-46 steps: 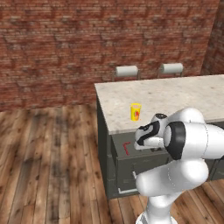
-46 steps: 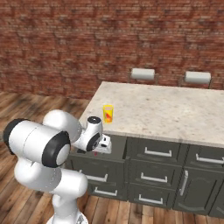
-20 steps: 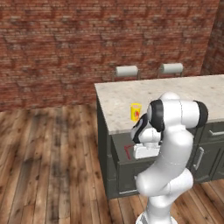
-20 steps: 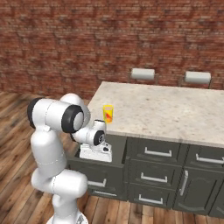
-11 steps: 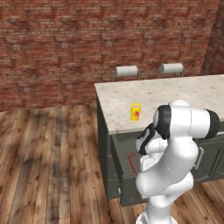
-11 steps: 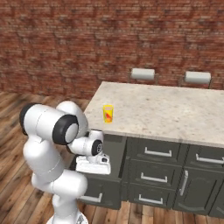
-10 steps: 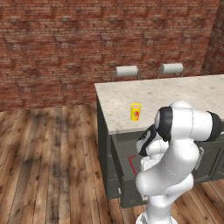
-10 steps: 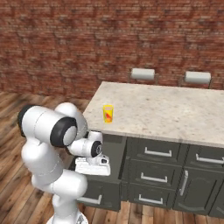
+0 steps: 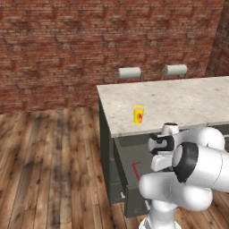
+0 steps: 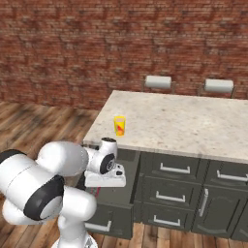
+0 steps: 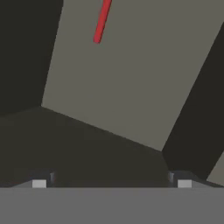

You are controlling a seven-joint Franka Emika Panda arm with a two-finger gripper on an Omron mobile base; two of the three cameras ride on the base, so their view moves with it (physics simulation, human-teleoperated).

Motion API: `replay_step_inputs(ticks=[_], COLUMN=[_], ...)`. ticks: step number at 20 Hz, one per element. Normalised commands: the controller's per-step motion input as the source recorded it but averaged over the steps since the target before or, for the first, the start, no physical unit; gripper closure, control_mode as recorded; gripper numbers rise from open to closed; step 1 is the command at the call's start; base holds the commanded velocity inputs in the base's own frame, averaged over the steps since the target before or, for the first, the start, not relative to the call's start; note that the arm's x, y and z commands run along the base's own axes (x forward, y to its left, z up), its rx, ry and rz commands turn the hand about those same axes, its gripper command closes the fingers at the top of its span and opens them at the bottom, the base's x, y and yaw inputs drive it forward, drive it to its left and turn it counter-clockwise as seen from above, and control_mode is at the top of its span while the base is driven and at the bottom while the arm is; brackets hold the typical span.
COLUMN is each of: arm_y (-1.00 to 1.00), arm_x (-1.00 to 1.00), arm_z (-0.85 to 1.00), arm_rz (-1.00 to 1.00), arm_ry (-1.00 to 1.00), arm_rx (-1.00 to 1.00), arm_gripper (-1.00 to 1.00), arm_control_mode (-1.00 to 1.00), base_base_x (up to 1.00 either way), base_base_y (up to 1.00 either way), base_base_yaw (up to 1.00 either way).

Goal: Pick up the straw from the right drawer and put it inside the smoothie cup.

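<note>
The top left drawer (image 9: pixel 134 199) stands pulled out under the counter's left end. On its grey floor (image 11: pixel 122 78) lies the red straw (image 11: pixel 101 22), seen as a red line with a bent end (image 9: pixel 135 169). My gripper (image 11: pixel 111 182) hangs over the drawer's inside, pointing down, open and holding nothing, with the straw ahead of the fingertips (image 11: pixel 39 183) and apart from them. My white hand (image 9: pixel 162 152) sits just below the counter edge. The yellow smoothie cup (image 9: pixel 138 114) stands upright on the counter near that edge, above the drawer (image 10: pixel 104 215) and above my hand (image 10: pixel 105 178); the cup (image 10: pixel 119 126) is untouched.
The stone island counter (image 9: pixel 179 100) runs to the right, with closed dark drawers (image 10: pixel 169 169) and doors below. Two stools (image 10: pixel 159 82) stand behind it by the brick wall. Wooden floor (image 9: pixel 49 161) lies open to the left.
The arm's big elbow has swung down and to the right, low in front of the cabinet. The hand stays over the open drawer, the jaws still wide.
</note>
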Motion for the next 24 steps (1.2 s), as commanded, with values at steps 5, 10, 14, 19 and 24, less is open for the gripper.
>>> replay_step_inputs(ticks=[5,10,14,19,24], arm_y=[0.00,0.14,0.13,0.22,0.25], arm_x=[0.01,0.16,0.26,0.20,0.11], arm_z=[0.43,0.17,0.00,0.00,-0.14], arm_rz=[0.00,0.00,-0.01,-0.06,-0.06], arm_ry=[-0.28,-0.14,0.00,0.04,0.04], arm_rx=[0.18,0.12,0.05,0.00,0.00], arm_gripper=[-1.00,-1.00,-1.00,-1.00,-1.00], arm_control_mode=[-1.00,-1.00,-1.00,-1.00,-1.00], base_base_x=[0.00,0.00,0.00,0.00,0.00], base_base_y=[0.00,0.00,0.00,0.00,0.00], base_base_yaw=[0.00,0.00,0.00,0.00,0.00])
